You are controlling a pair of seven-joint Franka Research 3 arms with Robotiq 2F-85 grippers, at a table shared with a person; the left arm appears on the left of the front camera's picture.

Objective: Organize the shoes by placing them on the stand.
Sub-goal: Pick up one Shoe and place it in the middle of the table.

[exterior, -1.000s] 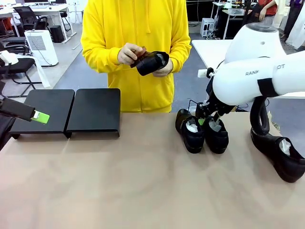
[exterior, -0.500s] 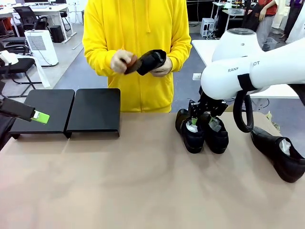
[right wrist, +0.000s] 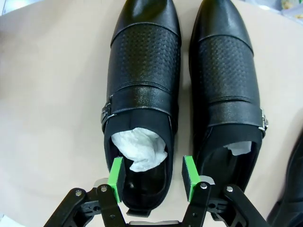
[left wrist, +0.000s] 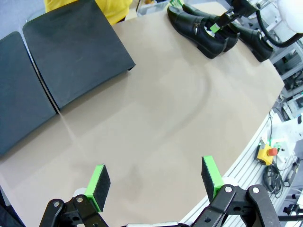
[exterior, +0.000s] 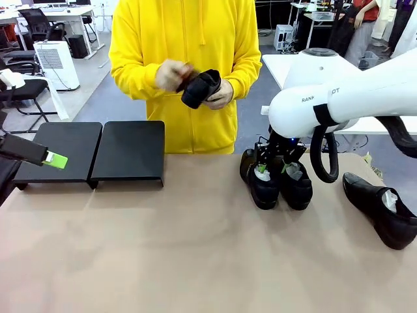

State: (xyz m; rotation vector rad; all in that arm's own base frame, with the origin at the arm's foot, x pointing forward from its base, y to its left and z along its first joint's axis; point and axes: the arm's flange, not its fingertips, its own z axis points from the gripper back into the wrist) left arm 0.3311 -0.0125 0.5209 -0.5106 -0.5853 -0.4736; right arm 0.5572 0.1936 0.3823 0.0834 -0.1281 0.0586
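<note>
Paired shoes (exterior: 264,189) parallel, toes toward robot, right end effector (right wrist: 151,172) over heel

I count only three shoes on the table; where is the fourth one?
The front view shows the fourth shoe in the person's hands at the table's far side, above and right of the stand.

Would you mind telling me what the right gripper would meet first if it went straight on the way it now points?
Probably the white paper stuffing in the heel opening of the glossy black leather dress shoe framed by the right gripper's open jaws, though depth is unclear.
</note>
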